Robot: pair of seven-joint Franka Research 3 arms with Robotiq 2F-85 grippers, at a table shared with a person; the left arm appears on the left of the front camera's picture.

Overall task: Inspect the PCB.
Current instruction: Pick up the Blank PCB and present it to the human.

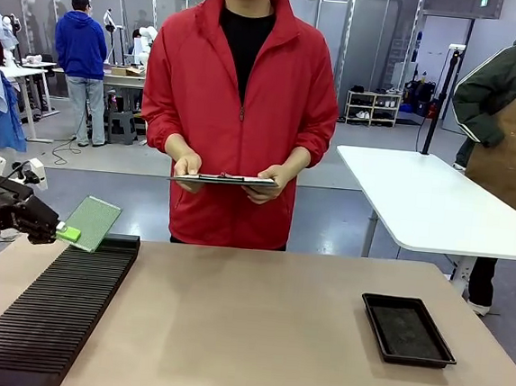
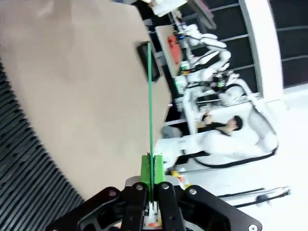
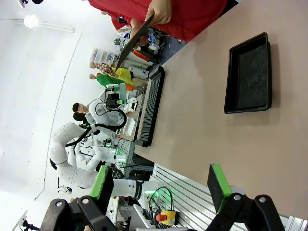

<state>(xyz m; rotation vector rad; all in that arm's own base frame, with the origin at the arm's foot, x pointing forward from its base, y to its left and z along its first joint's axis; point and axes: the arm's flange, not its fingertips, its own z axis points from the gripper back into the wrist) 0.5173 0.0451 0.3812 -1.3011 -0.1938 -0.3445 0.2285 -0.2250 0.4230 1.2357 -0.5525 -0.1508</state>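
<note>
The left gripper (image 1: 66,232) is clamping its 2 green pads on the lower corner of the PCB (image 1: 93,222). It is holding the board in the air at about 9 o'clock in the front view, just above the far end of the long black slotted rack (image 1: 58,311). The board is leaning, and its pale speckled face is looking toward the robot's side and a little upward. I judge this is for showing the face for checking, because the pads are covering only a small corner. In the left wrist view the board is appearing as 1 thin green line that is running toward 12 o'clock from between the closed pads, so the grip is sitting at the edge and is leaving both flat sides free. At 12 o'clock, across the table (image 1: 244,354), the person is holding a clipboard (image 1: 225,180) level with 2 hands, probably for noting the result. At 4 o'clock a shallow black tray (image 1: 407,330) is lying on the table, maybe as the place for a checked board. The right gripper (image 3: 159,183) is hanging over the table with its fingers wide apart and nothing between them, so I judge it is waiting.
</note>
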